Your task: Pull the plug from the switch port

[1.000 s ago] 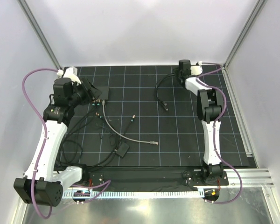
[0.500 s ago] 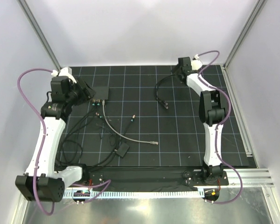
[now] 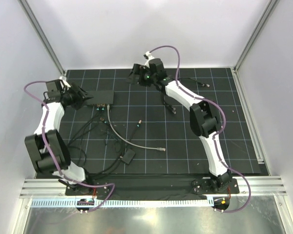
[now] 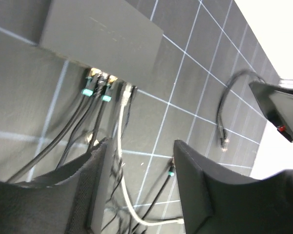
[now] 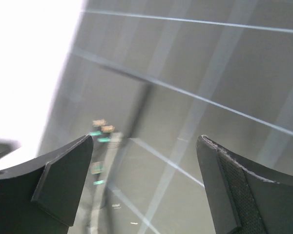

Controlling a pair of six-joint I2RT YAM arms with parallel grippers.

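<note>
No plug is out yet; both arms sit by the switch.
The switch [image 3: 101, 97] lies far-left on the worktop [image 3: 195, 146], its ports facing near, with several plugs [image 4: 97, 87] seated in them. The left arm [image 3: 49, 114] holds the left jaws just beside the switch's left end, half spread and empty, aimed at the plug row, likely to hold the switch steady. The right arm [image 3: 178, 92] hangs the right jaws wide open and empty near the far edge, perhaps to pull a plug.

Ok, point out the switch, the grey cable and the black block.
switch [image 3: 100, 97]: top view, middle of its top face
grey cable [image 3: 136, 145]: top view, mid-length
black block [image 3: 129, 156]: top view, centre
</note>
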